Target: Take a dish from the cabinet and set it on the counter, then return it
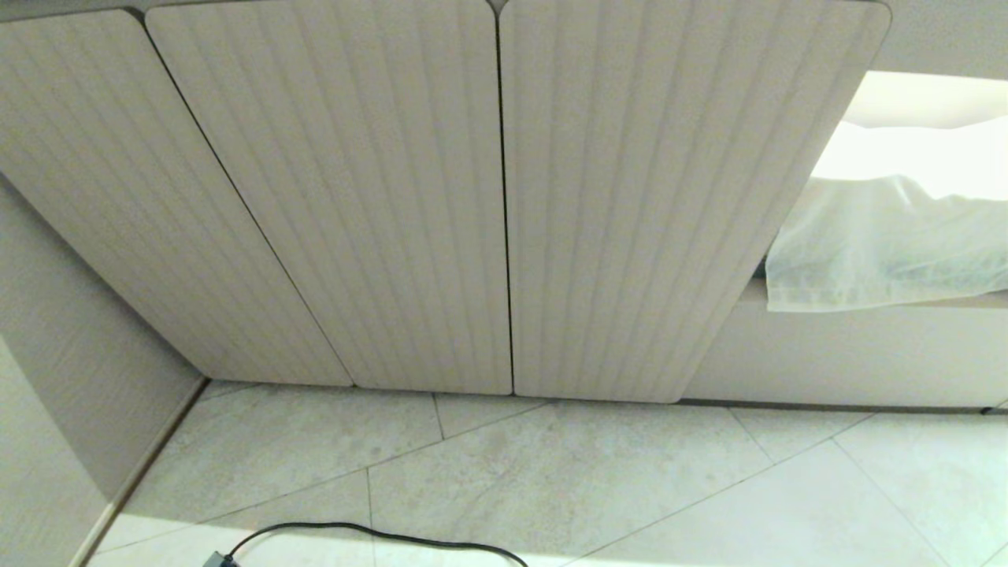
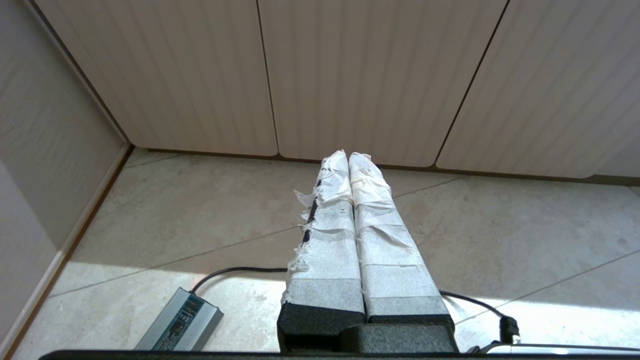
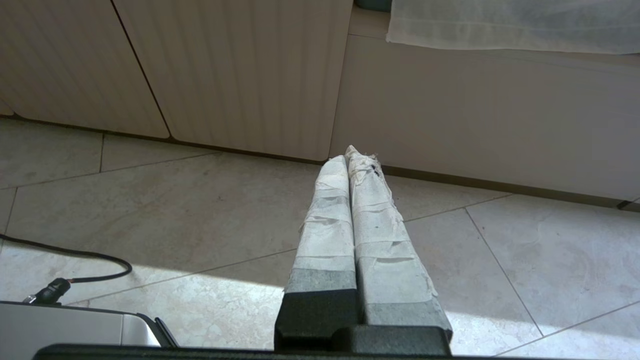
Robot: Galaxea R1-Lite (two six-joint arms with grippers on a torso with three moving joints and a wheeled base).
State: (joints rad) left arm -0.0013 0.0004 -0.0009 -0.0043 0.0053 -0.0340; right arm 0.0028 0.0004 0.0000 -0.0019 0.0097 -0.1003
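The cabinet [image 1: 504,197] fills the head view, its ribbed beige doors all closed; it also shows in both wrist views as the cabinet [image 2: 360,75] and the cabinet [image 3: 240,70]. The dish is hidden and the counter is out of view. My left gripper [image 2: 348,156] hangs low over the tiled floor, short of the doors, its tape-wrapped fingers pressed together on nothing. My right gripper [image 3: 351,152] is likewise shut and empty, pointing at the foot of the rightmost door. Neither arm appears in the head view.
A black cable [image 1: 378,535] runs over the tiled floor to a grey power brick [image 2: 180,322]. A side wall [image 1: 71,378] closes the left. Right of the doors a plain low panel [image 3: 480,110] carries a pale cloth [image 1: 890,244].
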